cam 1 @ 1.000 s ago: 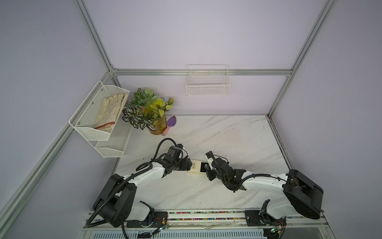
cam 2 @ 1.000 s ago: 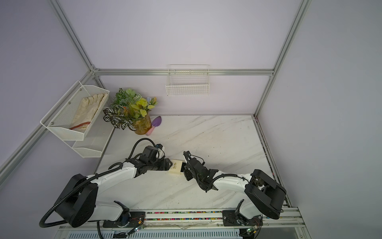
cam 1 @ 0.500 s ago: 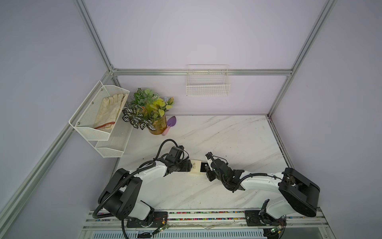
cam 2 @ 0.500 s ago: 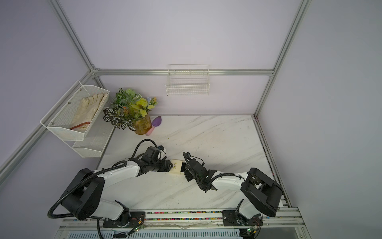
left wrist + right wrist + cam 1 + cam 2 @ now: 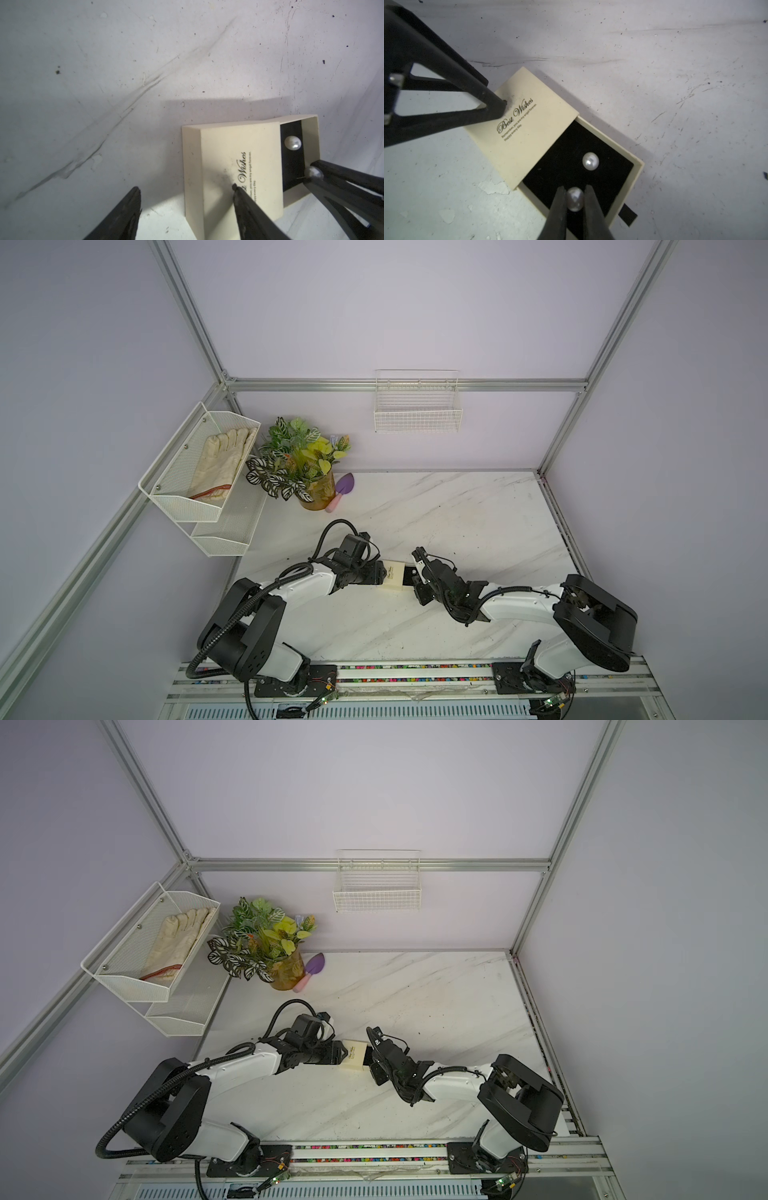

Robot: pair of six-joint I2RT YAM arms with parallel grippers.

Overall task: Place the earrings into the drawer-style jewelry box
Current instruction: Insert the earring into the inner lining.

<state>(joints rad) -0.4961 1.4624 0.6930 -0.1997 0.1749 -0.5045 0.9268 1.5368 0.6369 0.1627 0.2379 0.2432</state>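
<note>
both top views look steeply down from high above the front edge over the whole table (image 5: 457,510), far off. each wrist view sits close above the box (image 5: 239,155), which all four share.

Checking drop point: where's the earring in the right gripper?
Right wrist view: held earring, pinched in the right gripper, over the open tray of the jewelry box, beside the other earring lying there.
</note>
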